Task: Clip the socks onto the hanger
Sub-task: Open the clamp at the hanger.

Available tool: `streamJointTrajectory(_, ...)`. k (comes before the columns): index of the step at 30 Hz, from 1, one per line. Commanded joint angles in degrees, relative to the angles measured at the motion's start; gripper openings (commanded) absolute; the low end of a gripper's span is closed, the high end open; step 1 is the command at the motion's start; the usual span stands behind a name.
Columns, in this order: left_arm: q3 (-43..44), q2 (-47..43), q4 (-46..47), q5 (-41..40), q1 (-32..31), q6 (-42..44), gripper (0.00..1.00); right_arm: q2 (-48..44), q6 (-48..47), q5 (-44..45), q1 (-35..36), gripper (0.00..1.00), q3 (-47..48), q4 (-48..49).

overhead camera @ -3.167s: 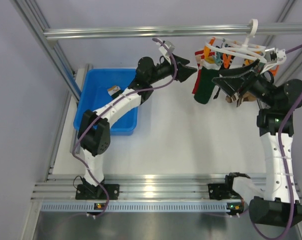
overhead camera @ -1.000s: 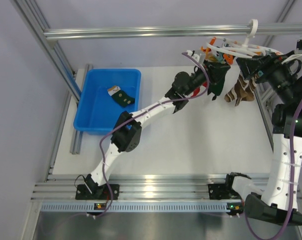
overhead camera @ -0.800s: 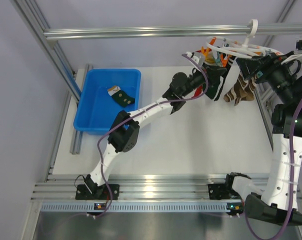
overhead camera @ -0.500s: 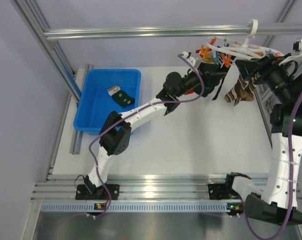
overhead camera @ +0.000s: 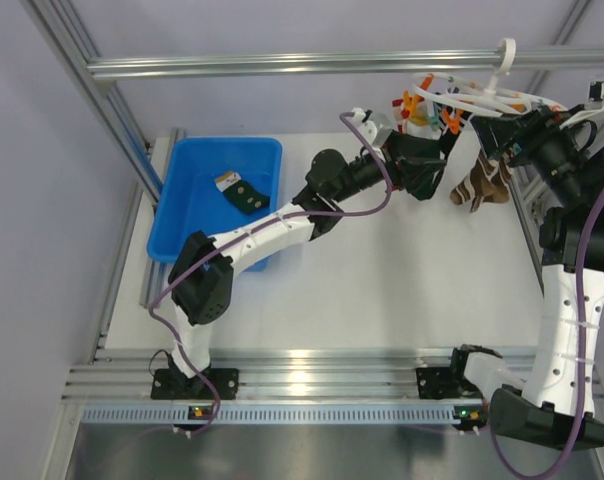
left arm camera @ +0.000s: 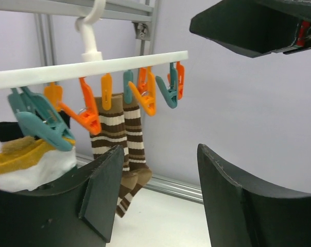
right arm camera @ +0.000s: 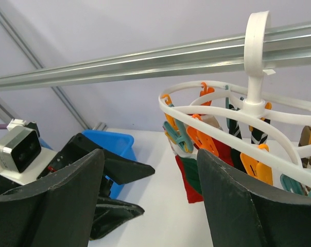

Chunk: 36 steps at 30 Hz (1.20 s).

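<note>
One blue bin (overhead camera: pixel 227 141) far left on white table (overhead camera: pixel 382 290), green sock (overhead camera: pixel 248 196) inside (pale label at one end). Lilac walls, aluminium rail (overhead camera: pixel 282 65) overhead. Left claw (left arm camera: pixel 160 149) agape, empty, beside hanger (overhead camera: pixel 482 100) hooked on rail; red-green sock (right arm camera: pixel 189 177) clipped there. Right claw (right arm camera: pixel 148 154) wide, empty.

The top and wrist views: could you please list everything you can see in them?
hanger: one, white with orange and teal pegs, hooked on the rail
striped socks: two, brown and cream, clipped to the hanger
festive sock: at least one, red and green, on the hanger
bin: one, blue, far left
sock in bin: one, dark green, tagged
left gripper: black, open, by the hanger
right gripper: black, open, by the hanger
</note>
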Motion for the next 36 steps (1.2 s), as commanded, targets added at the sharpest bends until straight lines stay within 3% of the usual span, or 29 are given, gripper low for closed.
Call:
streamJointTrajectory(1,3.67,2.37,3.82,1.06,-1.85,-2.66,0.64,-0.27,1.05,0.44,-0.61,0.72,0.36,3.46)
streamJointTrajectory(12,25.02,17.76,1.80,-11.33,-3.08,-2.85,0.68,0.52,-0.27,1.14,-0.70,0.72,2.73,1.26)
streamJointTrajectory(22,26.71,22.68,3.65,-13.19,-2.82,-3.38,0.74,1.04,-0.36,1.40,-0.61,0.72,2.91,1.00)
streamJointTrajectory(36,36.11,28.22,3.21,-14.51,0.25,-3.82,0.81,0.78,-1.15,1.49,-0.61,0.72,3.09,0.21)
